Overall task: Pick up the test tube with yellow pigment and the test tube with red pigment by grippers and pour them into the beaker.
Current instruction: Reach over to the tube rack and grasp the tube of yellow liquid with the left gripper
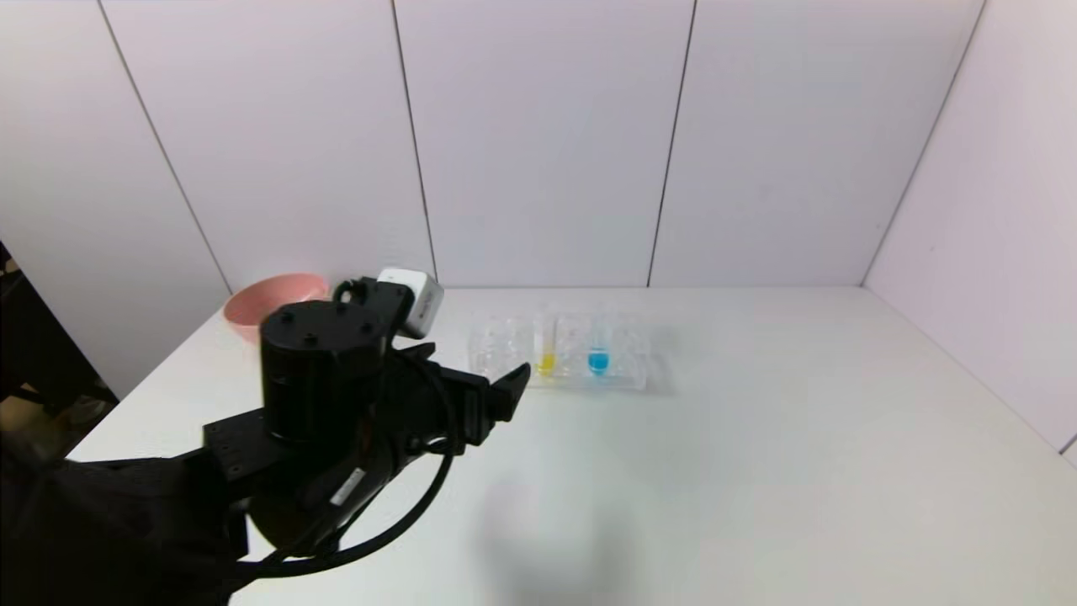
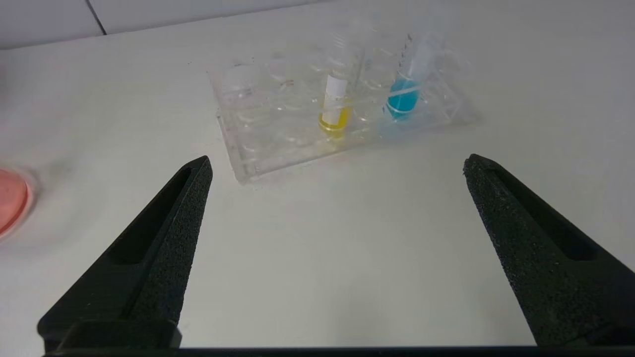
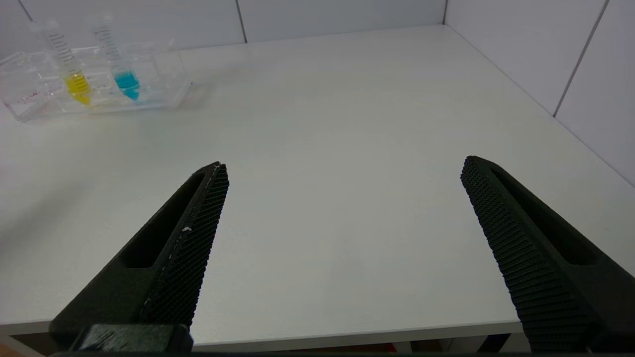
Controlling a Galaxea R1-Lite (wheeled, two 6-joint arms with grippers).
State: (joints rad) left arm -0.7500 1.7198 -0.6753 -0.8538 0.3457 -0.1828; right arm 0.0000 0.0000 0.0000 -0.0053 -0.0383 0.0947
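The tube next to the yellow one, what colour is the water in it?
Blue. The slim clear test tube with blue liquid shows best in the left wrist view.

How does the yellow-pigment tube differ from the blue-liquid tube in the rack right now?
The test tube with yellow pigment holds yellow liquid; the blue-liquid tube holds blue. The yellow one stands on the robot's left of the blue one, nearer the pink bowl. From the left wrist, the yellow one shows a white label patch; none is plain on the blue one. Both are slim, clear, graduated, filled only at the tip, and seated in the clear rack, untouched by either tool.
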